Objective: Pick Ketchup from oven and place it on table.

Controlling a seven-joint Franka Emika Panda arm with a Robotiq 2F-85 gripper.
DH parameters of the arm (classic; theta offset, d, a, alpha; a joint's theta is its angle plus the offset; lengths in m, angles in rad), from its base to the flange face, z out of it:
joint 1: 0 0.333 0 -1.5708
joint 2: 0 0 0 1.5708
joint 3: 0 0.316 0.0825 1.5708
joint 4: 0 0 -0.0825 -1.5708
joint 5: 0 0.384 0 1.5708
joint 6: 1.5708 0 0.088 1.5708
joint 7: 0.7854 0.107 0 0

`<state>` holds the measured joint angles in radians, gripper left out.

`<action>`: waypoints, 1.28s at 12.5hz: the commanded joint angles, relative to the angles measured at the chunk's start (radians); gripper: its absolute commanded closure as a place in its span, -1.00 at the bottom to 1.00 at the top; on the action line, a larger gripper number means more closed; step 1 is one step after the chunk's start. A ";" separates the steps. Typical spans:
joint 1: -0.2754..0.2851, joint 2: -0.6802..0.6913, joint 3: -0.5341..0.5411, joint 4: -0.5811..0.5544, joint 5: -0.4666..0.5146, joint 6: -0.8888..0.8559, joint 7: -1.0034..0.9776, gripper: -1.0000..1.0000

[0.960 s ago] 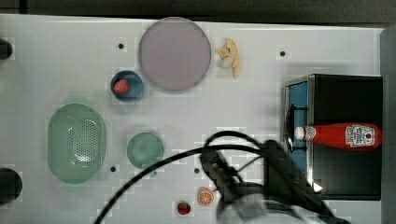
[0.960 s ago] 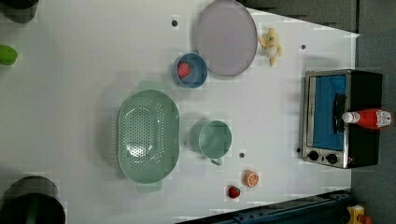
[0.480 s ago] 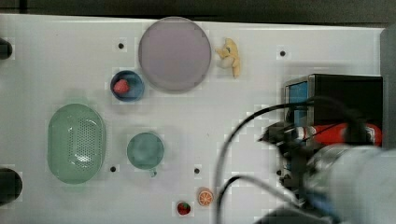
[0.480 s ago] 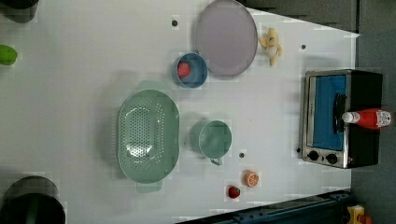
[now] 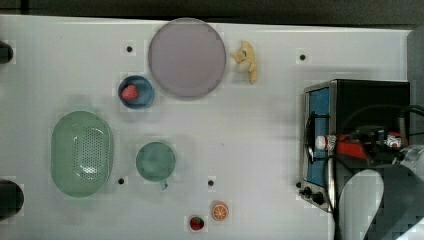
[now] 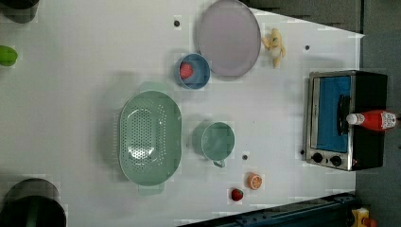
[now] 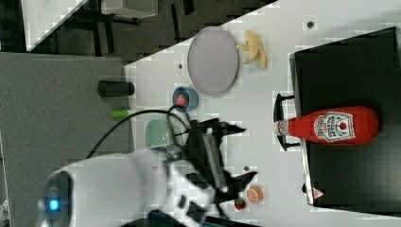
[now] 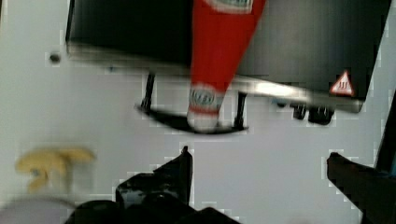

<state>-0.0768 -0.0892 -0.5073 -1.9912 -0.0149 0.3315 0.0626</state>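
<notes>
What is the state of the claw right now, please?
Claw: open, holding nothing; the ketchup lies on top of the oven.

ketchup (image 7: pixel 331 125): red body, white cap, white label with red print
oven (image 6: pixel 347 118): black body, silver front frame, blue glass, black knobs
table (image 5: pixel 250 140): white, small dark holes
plate (image 5: pixel 186 57): pale lilac-grey
bowl (image 5: pixel 136 92) beside the plate: blue, red strawberry (image 5: pixel 130 92) inside
colander (image 6: pixel 149 137): mint green, dotted with perforations
cup (image 6: pixel 217 141): teal green
banana (image 5: pixel 247 61): yellow
</notes>
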 commanded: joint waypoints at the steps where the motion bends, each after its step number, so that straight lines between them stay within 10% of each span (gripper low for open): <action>1: 0.009 0.071 -0.047 0.037 0.006 0.099 -0.020 -1.00; 16: -0.034 0.409 -0.147 0.058 0.172 0.363 -0.020 -1.00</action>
<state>-0.0811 0.3420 -0.6616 -1.9443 0.1716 0.6982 0.0625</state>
